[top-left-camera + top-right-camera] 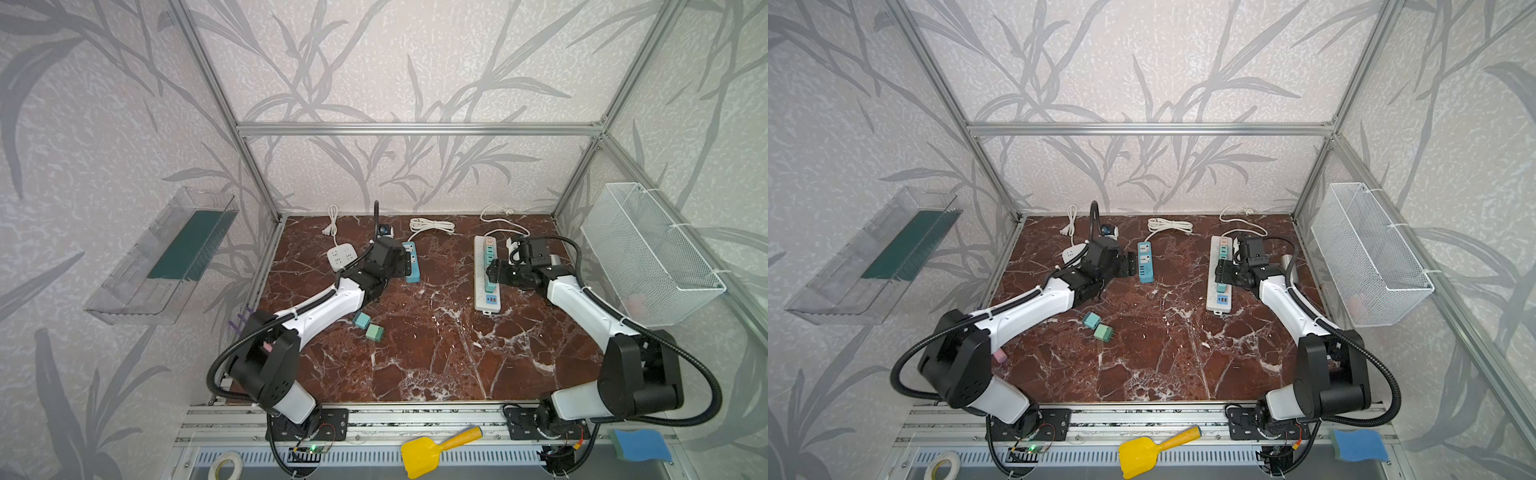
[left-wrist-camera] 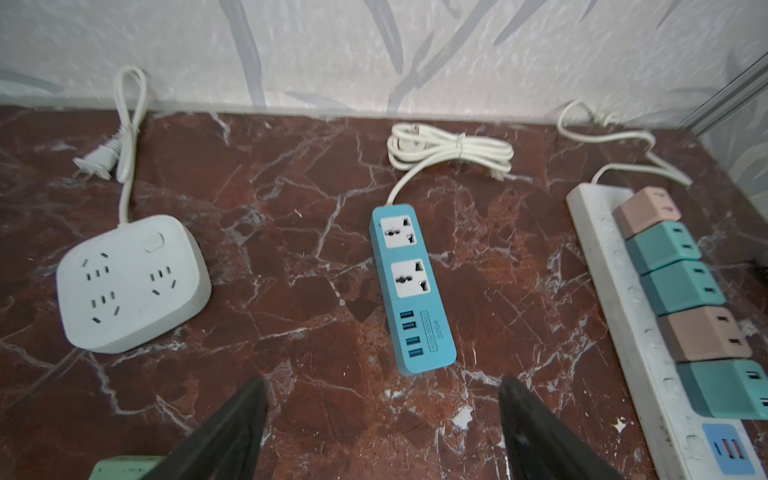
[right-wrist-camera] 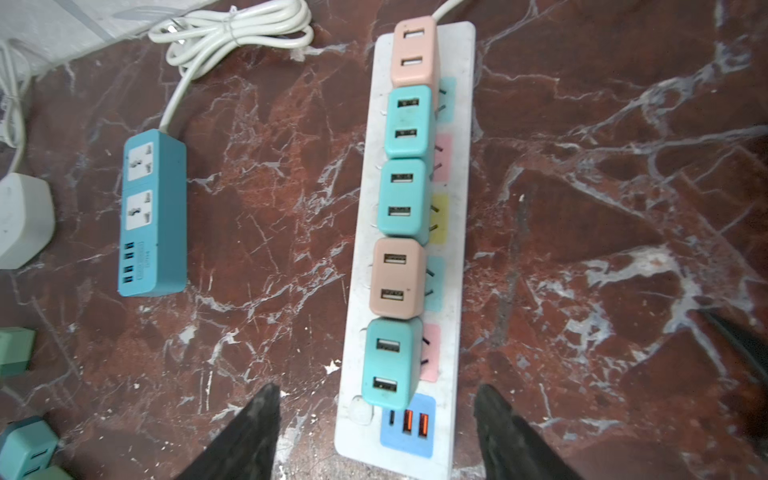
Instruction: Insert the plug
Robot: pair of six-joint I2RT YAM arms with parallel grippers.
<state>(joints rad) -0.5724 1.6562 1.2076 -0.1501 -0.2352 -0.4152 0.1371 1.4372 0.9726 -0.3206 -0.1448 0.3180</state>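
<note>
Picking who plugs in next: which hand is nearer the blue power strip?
Left. The left hand is close beside the blue power strip. The right hand is farther off, over the long white strip.

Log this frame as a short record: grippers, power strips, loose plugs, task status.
left gripper: open, empty, facing the blue strip
right gripper: open, empty, over the long white strip
long white strip: five adapters plugged in a row
blue strip: both sockets empty
rounded white strip: sockets empty
loose plugs: teal adapter and green adapter lying on the table
status: no plug held by either gripper
</note>
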